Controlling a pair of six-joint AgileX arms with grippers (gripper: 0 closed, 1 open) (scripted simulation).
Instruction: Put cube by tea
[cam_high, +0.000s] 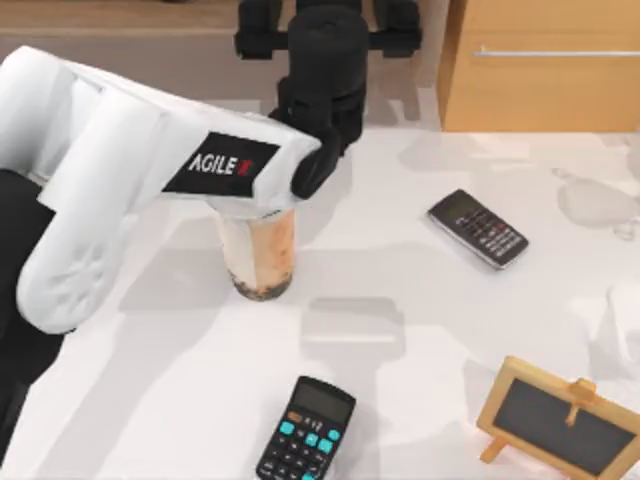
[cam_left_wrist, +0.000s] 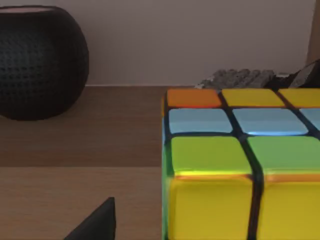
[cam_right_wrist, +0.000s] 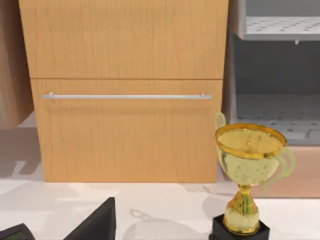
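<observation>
White desk (cam_high: 400, 300) carries the tea (cam_high: 258, 255) at ten o'clock from centre. My left arm (cam_high: 120, 180) hangs above it; its claw's grip I cannot tell. The cube (cam_left_wrist: 240, 165) sits close before its wrist camera.

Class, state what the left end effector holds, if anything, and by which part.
Cannot be told. The cube looms close before the left end effector, which is at the shelf well beyond the tea, but any contact is out of frame.

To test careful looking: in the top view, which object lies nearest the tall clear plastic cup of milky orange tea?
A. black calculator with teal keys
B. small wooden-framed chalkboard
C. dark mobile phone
A: the black calculator with teal keys lies just below the tall clear plastic cup of milky orange tea; the others lie farther right.
</observation>
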